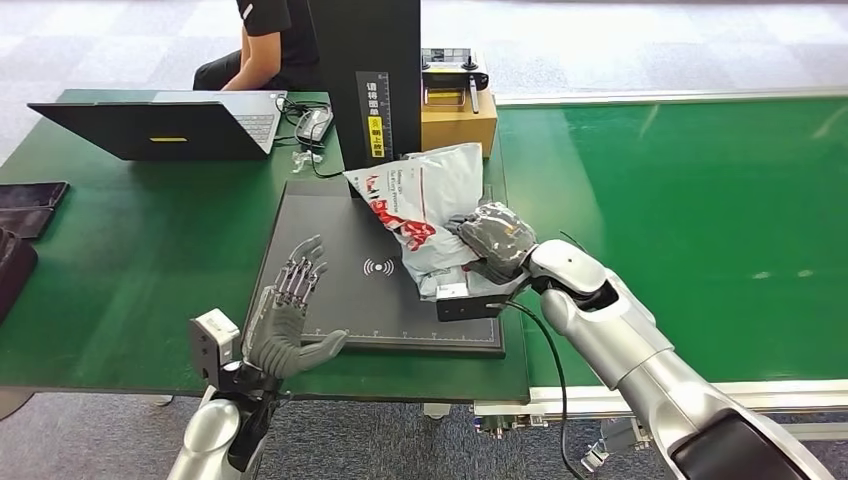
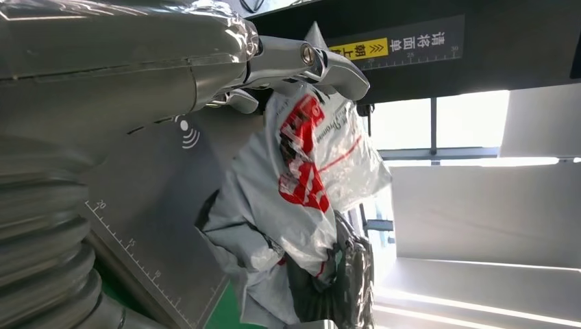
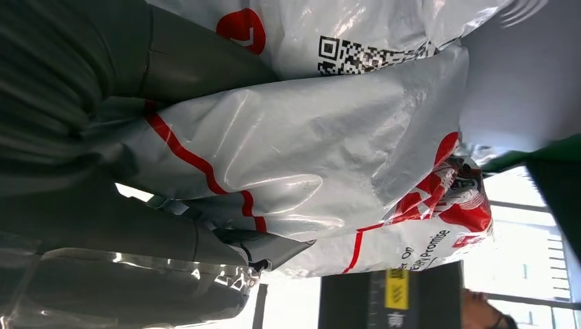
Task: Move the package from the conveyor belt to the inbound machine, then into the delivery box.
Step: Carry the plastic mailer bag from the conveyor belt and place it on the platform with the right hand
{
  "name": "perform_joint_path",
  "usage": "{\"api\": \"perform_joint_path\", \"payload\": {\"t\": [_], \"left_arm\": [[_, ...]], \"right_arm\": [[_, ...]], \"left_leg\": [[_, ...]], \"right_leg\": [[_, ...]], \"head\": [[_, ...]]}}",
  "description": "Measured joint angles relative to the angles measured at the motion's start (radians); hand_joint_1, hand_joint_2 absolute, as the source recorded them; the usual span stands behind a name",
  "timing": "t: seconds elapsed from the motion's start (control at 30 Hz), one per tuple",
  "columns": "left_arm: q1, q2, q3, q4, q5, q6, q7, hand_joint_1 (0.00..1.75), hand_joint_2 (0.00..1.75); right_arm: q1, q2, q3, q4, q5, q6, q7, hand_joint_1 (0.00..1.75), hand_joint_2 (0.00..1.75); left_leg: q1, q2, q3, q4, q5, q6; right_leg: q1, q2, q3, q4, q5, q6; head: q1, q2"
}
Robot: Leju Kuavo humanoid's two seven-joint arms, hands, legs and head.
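The package (image 1: 425,205) is a grey-white plastic mailer with red print, also visible in the left wrist view (image 2: 301,185) and the right wrist view (image 3: 301,157). It hangs crumpled over the right part of the inbound machine's dark scan plate (image 1: 330,290), under the black post (image 1: 372,75). My right hand (image 1: 495,240) grips the package's right end; its fingers (image 3: 171,65) wrap the plastic. My left hand (image 1: 290,315) hovers over the plate's left edge with fingers spread and nothing in it, apart from the package.
The green conveyor belt (image 1: 690,210) runs along the right. A cardboard box (image 1: 458,115) stands behind the post. An open laptop (image 1: 170,125) and a mouse (image 1: 313,122) lie at the back left, where a person (image 1: 265,45) sits. Dark cloth (image 1: 25,205) lies at the far left.
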Motion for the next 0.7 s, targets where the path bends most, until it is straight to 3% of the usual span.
{"api": "perform_joint_path", "payload": {"t": [0.2,0.23,0.33,0.37,0.7], "left_arm": [[-0.002,-0.013,0.001,0.002,-0.011,-0.019,0.013,0.0,1.75],[-0.003,-0.015,0.001,0.002,-0.014,-0.022,0.015,0.0,1.75],[-0.005,-0.022,0.001,0.002,-0.019,-0.025,0.022,0.0,1.75],[-0.006,-0.023,0.001,0.002,-0.02,-0.025,0.024,0.0,1.75],[-0.009,-0.025,0.003,0.002,-0.024,-0.024,0.029,0.0,1.75]], "right_arm": [[0.012,0.059,0.063,0.051,-0.107,-0.031,-0.019,1.75,1.75],[0.018,0.068,0.067,0.055,-0.115,-0.038,-0.02,1.6,1.75],[0.036,0.09,0.078,0.062,-0.112,-0.044,0.009,0.29,1.75],[0.042,0.096,0.08,0.065,-0.107,-0.044,0.026,0.0,1.75],[0.053,0.112,0.078,0.091,-0.073,-0.053,0.082,0.0,1.75]], "left_leg": [[0.0,0.0,-0.001,0.0,0.0,0.0],[0.0,0.0,-0.001,0.0,0.0,0.0],[0.0,0.0,-0.001,0.0,0.0,0.0],[0.0,0.0,-0.001,0.0,0.0,0.0],[0.0,0.0,0.0,0.0,0.0,0.0]], "right_leg": [[0.0,0.0,-0.001,0.0,0.0,0.0],[0.0,0.0,-0.001,0.0,0.0,0.0],[0.0,0.0,-0.001,0.0,0.0,0.0],[0.0,0.0,-0.001,0.0,0.0,0.0],[0.0,0.0,-0.001,0.0,0.0,0.0]], "head": [[0.0,0.0],[0.0,0.0],[0.0,0.0],[0.0,0.0],[0.0,0.0]]}}
